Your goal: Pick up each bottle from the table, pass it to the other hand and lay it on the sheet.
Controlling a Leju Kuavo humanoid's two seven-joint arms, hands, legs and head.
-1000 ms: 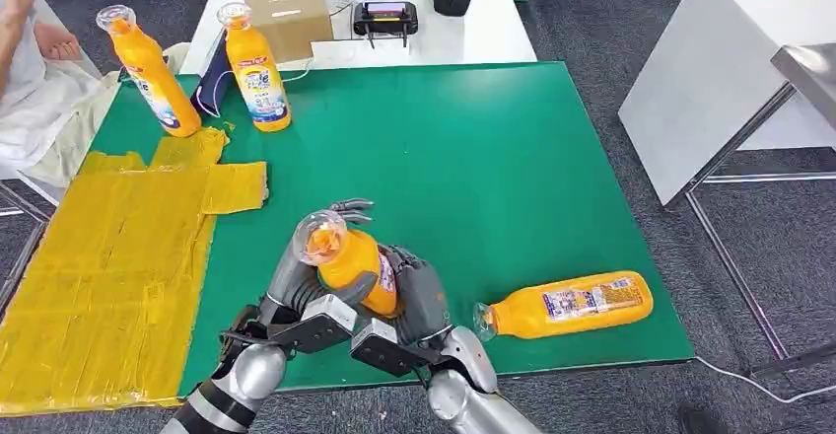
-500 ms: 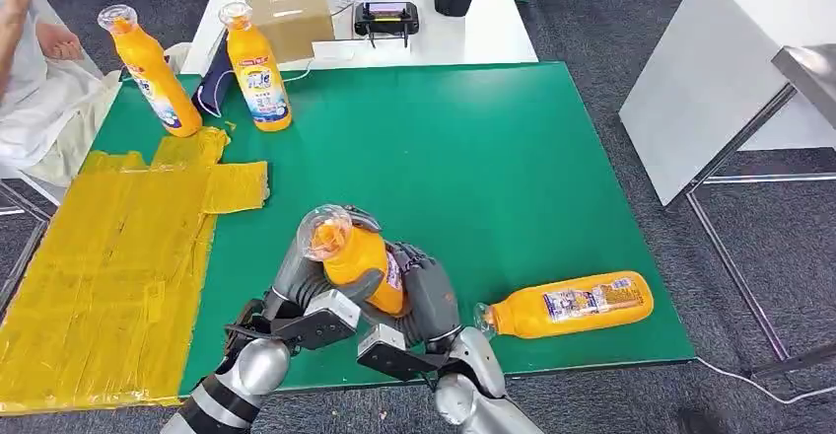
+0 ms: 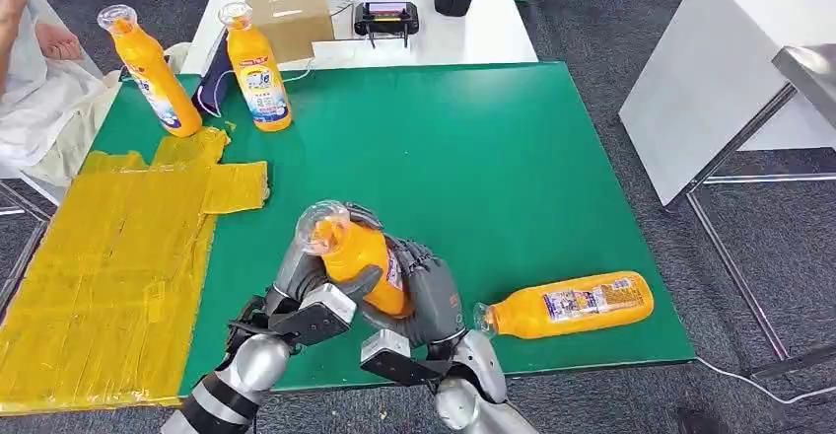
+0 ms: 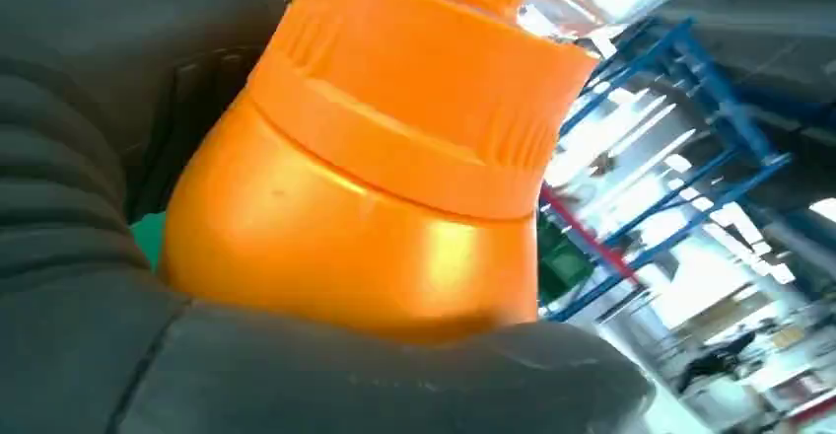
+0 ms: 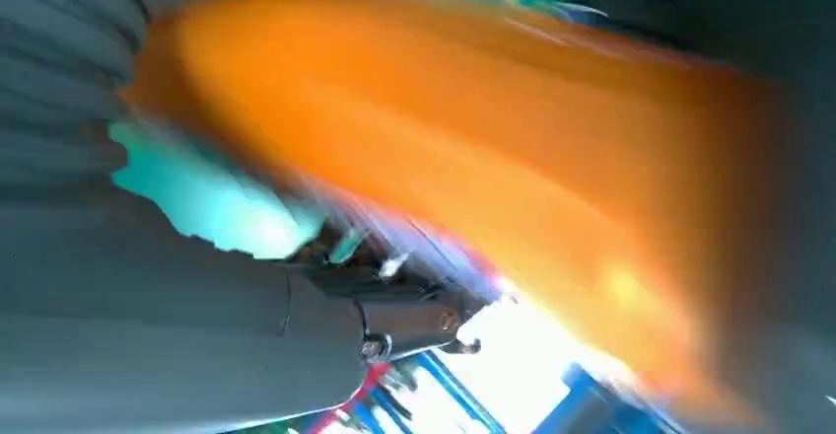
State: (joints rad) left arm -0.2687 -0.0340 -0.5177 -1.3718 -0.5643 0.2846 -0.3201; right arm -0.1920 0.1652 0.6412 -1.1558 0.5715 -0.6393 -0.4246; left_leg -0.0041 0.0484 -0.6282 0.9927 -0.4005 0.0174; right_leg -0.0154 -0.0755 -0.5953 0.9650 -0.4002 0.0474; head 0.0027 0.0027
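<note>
Mid-handoff here: my left hand and right hand both wrap the bottle. Next I'd loosen the right, then swing toward the sheet.

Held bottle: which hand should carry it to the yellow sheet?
Left. The left hand already grips the held bottle alongside the right hand, and the yellow sheet lies on the robot's left side.

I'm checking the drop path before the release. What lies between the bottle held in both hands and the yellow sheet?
Nothing visible. The held bottle, gripped by the left hand and right hand, has only bare green table between it and the yellow sheet. The two upright bottles stand at the far edge.
</note>
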